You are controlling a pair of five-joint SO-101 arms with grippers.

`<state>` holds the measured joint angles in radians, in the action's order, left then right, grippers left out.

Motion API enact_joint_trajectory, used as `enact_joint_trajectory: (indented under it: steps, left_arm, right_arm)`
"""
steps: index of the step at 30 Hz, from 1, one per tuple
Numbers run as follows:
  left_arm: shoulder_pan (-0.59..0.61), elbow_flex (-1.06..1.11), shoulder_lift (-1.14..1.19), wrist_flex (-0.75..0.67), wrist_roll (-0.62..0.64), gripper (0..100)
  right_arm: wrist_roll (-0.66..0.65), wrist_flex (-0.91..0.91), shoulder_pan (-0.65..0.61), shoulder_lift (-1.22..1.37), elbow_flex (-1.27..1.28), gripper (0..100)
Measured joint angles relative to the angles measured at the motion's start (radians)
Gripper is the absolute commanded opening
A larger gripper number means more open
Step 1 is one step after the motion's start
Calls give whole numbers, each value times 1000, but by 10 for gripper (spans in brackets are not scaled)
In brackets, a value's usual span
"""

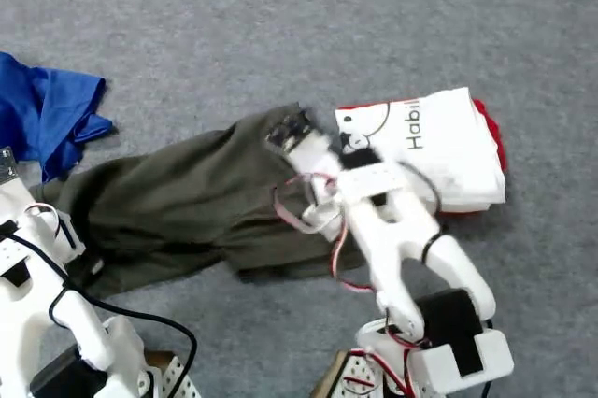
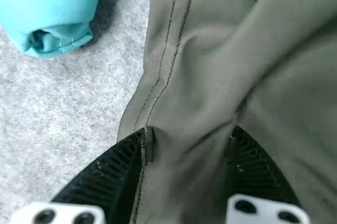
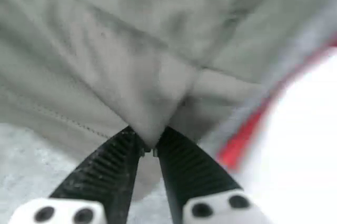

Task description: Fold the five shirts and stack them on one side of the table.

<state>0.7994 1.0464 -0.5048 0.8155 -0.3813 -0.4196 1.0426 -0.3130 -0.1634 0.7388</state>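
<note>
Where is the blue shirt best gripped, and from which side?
On the blue shirt, probably the pointed corner jutting toward the middle of the table, approached from that side; the rest is a crumpled heap. The left end effector, nearest, is part open around the olive shirt.

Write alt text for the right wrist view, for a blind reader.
The tool is shut on a fold of the olive shirt, which spreads across most of the view. Beside it are the edge of a red shirt and a white shirt, with the grey table below.
</note>
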Motion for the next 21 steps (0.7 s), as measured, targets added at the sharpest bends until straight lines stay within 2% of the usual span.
enact_joint_trajectory:
  steps: [5,10,16,18,21]
  left_arm:
    - [0,-26,0,72,0,240]
    - [-18,-34,0,83,2,240]
    - [-18,-34,0,83,2,240]
    - [-18,-34,0,83,2,240]
    - [-18,-34,0,83,2,240]
  right_arm:
    - [-75,49,103,0,-64,15]
    - [-107,69,169,0,-97,15]
    - [-163,152,186,0,-100,21]
    - [-198,206,164,0,-107,52]
    - [-203,282,132,-8,-164,168]
